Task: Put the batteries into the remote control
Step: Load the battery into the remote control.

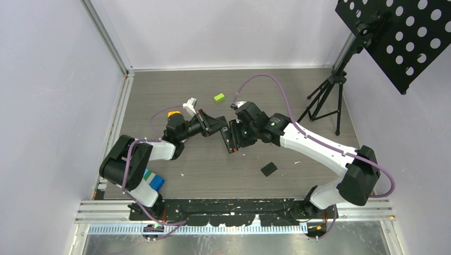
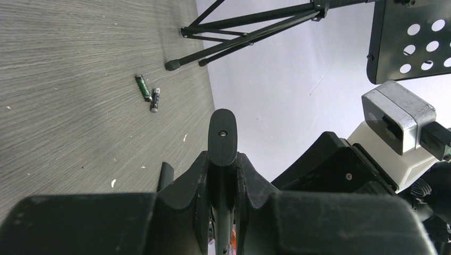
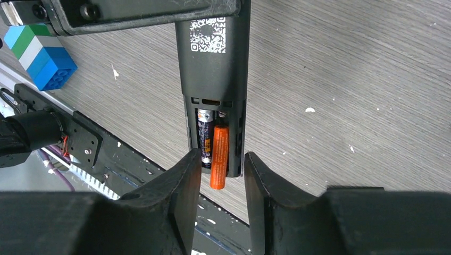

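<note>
Orange cell (image 3: 218, 156) half-seated in remote (image 3: 213, 69) bay beside dark cell (image 3: 205, 139), tail overhanging. Right tool (image 3: 222, 162) apart, straddling that tail; left tool (image 2: 222, 159) clamped on remote's other end.

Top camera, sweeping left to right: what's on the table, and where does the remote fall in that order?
Blue, white and green brick stack → lime green block → remote, held between the arms → flat black piece → tripod.
</note>
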Tool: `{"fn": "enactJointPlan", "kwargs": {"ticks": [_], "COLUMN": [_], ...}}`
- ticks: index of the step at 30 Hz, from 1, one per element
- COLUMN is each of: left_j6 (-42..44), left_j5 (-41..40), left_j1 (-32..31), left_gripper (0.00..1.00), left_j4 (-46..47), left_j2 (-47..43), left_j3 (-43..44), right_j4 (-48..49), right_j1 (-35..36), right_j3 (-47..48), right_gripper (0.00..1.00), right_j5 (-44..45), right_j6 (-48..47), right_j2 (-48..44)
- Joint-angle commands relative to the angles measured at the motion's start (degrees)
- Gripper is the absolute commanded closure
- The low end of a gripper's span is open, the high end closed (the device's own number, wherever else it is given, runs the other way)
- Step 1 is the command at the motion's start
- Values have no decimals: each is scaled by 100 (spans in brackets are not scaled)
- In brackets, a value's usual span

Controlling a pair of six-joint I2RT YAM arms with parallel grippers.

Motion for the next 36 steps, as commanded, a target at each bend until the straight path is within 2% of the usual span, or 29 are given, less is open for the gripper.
{"fn": "enactJointPlan", "kwargs": {"ticks": [1, 6, 9, 11, 16, 18, 25, 36], "left_j6": [-173, -250, -288, -500, -985, -1166, -2324, -2695], "left_j5": [-152, -350, -529, -681, -996, -1060, -1431, -1585], "left_j1": [-7, -7, -4, 38, 169, 207, 248, 248], "left_gripper": [100, 100, 100, 100, 100, 100, 100, 100], "left_j4": [186, -446, -1020, -1653, -2031, -2045, -985, -750], "left_j2": [-173, -709, -1117, -1419, -2017, -2122, -2108, -2159], "left_j3": [-34, -20, 43, 151, 324, 388, 222, 82], "right_j4": [255, 958, 1761, 2388, 3151, 3604, 5234, 6238], "right_j1": [27, 23, 23, 22, 23, 23, 22, 23], "right_j3": [232, -134, -682, -1135, -1764, -2065, -2974, -3061], "right_gripper": [58, 41, 31, 30, 26, 23, 16, 15], "right_j5": [142, 589, 810, 1004, 1409, 1448, 1282, 707], "right_j6": [112, 676, 1112, 1369, 1791, 2030, 2855, 3518], "right_j2": [-299, -914, -1474, -1818, -2375, -2627, -3309, -2725]}}
